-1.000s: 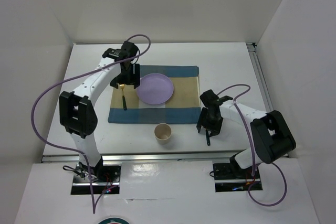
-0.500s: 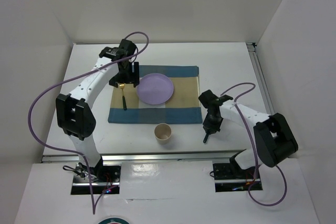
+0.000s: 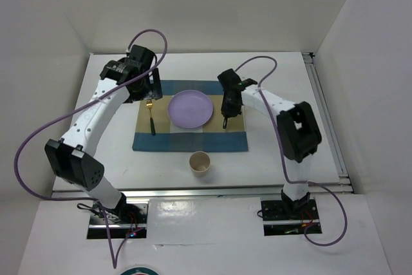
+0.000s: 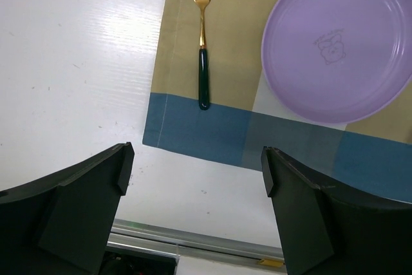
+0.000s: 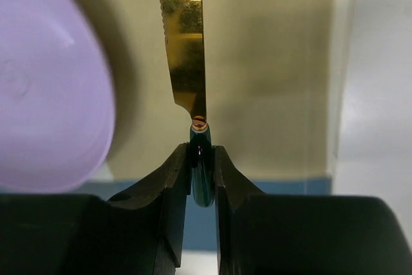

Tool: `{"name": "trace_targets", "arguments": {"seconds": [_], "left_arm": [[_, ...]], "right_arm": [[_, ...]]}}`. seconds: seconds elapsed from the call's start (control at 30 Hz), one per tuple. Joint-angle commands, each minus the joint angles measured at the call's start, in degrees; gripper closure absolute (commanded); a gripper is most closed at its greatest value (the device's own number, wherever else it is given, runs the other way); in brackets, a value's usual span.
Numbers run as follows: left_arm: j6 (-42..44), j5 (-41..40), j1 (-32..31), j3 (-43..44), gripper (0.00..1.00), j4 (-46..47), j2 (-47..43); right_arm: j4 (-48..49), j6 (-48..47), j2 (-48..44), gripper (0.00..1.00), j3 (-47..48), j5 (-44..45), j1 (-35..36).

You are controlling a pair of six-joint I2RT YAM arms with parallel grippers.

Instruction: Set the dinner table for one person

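On the white dinner table [image 3: 277, 69] lies a blue-and-tan checked placemat [image 3: 225, 141] with a purple plate [image 3: 190, 109] in its middle. Left of the plate lies a gold fork [image 3: 151, 117] with a dark handle, also in the left wrist view as fork [image 4: 203, 49] beside plate [image 4: 338, 43]. My left gripper [image 3: 149, 89] hangs open and empty above the mat's far left corner, its jaws [image 4: 196, 162] wide apart. My right gripper [image 3: 226, 115] is shut on the dark green handle of a gold knife [image 5: 183, 43], held over the tan band right of the plate [image 5: 45, 94].
A tan paper cup [image 3: 201, 162] stands upright on the table just in front of the placemat. A metal rail [image 3: 193, 191] runs along the near table edge. White walls close in the back and both sides.
The right arm has carried the knife from the near right of the table to over the placemat, right of the plate. The left gripper has drawn back from the fork and opened a little wider.
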Motion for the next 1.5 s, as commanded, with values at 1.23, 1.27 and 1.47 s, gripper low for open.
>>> {"name": "trace_targets", "arguments": {"seconds": [1.23, 1.27, 1.47], "left_arm": [[1.42, -2.38, 0.68, -0.91, 0.00, -0.31, -3.28], [1.42, -2.38, 0.68, -0.92, 0.00, -0.30, -3.28], [1.95, -2.91, 0.68, -0.40, 0.00, -0.30, -3.28]], "right_arm": [[-1.29, -1.16, -16.72, 0.43, -16.28, -6.00, 28.20], [-1.90, -1.16, -16.71, 0.59, -14.88, -4.96, 28.20], [-8.84, -1.59, -16.71, 0.98, -2.77, 8.74, 28.03]]}}
